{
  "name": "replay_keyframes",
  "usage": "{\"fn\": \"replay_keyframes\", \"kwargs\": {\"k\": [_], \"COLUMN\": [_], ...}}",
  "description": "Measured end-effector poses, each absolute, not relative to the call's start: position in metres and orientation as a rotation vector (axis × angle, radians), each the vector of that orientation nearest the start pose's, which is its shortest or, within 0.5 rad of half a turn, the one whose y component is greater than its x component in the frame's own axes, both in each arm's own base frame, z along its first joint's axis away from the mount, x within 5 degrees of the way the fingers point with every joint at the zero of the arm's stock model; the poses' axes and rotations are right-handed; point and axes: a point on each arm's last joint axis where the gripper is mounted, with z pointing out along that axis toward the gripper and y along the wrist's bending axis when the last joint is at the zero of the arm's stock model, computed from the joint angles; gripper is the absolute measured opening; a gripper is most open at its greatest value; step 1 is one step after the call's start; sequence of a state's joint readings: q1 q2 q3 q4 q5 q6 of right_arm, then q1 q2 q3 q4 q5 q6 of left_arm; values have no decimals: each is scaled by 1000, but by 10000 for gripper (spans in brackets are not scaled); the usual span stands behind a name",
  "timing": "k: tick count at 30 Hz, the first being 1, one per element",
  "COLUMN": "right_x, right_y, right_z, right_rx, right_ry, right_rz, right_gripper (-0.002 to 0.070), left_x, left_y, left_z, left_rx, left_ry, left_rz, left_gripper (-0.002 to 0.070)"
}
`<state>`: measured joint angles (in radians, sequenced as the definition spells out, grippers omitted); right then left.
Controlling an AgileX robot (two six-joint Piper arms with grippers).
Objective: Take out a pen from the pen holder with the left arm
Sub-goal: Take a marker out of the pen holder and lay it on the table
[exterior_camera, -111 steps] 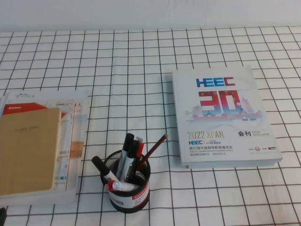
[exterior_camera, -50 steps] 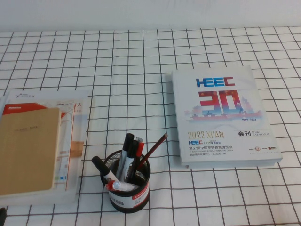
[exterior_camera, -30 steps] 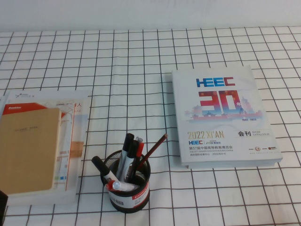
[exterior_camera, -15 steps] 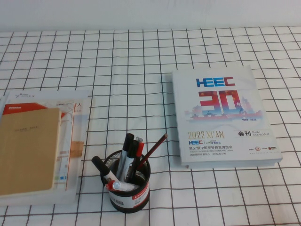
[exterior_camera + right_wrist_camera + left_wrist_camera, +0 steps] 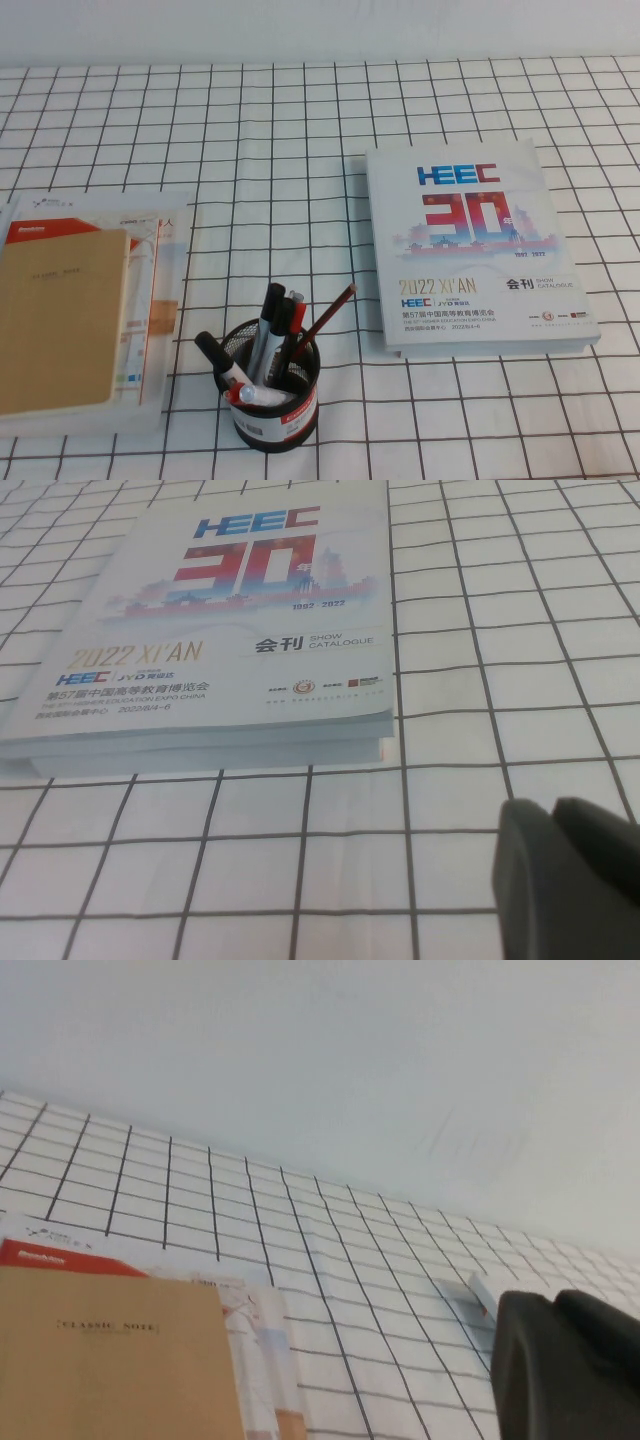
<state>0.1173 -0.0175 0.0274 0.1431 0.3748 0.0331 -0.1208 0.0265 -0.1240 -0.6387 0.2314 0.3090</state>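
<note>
A black mesh pen holder (image 5: 270, 397) stands near the table's front edge, left of centre. It holds several pens: black-capped markers (image 5: 270, 310), a red-capped one (image 5: 296, 315) and a thin dark red pencil (image 5: 328, 312) leaning right. Neither gripper appears in the high view. My left gripper (image 5: 553, 1305) shows only in the left wrist view, shut with nothing in it, short of the tan notebook (image 5: 110, 1360) and facing the far side of the table; the pen holder is out of that view. My right gripper (image 5: 553, 815) is shut and empty, low over the cloth near the catalogue (image 5: 220, 630).
A tan notebook (image 5: 60, 320) lies on a clear plastic sleeve (image 5: 160, 300) at the front left. A white HEEC catalogue (image 5: 470, 245) lies right of centre. The black-and-white checked cloth (image 5: 260, 150) covers the table up to a plain wall.
A dark bit of the left arm at the high view's bottom-left corner a second ago has gone out of that view. The pens, the holder and the books have not moved.
</note>
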Motion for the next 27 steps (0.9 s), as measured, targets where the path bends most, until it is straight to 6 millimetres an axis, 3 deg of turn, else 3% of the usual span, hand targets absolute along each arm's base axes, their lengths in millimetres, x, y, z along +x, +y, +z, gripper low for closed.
{"fn": "replay_keyframes", "kwargs": {"k": [8,14,19,27], "right_x": [51,51,51,51], "right_y": [11,11,11,11], "right_z": [172,172,172,172], "right_rx": [10,10,10,10], "right_ry": [1872,1872,1872,1872], "right_rz": [245,245,245,245], "right_gripper": [-14,-14,-14,-14], "left_x": [74,99,110,112], "left_y": [-28,-32,-34,-37], "left_z": [263,266,261,263], "left_rx": [64,144,195,225], "left_ry": [1845,1991,2047,2019], "left_rz": [-421,-376,-344,-374], "left_gripper": [-2,-2,-2,-2]}}
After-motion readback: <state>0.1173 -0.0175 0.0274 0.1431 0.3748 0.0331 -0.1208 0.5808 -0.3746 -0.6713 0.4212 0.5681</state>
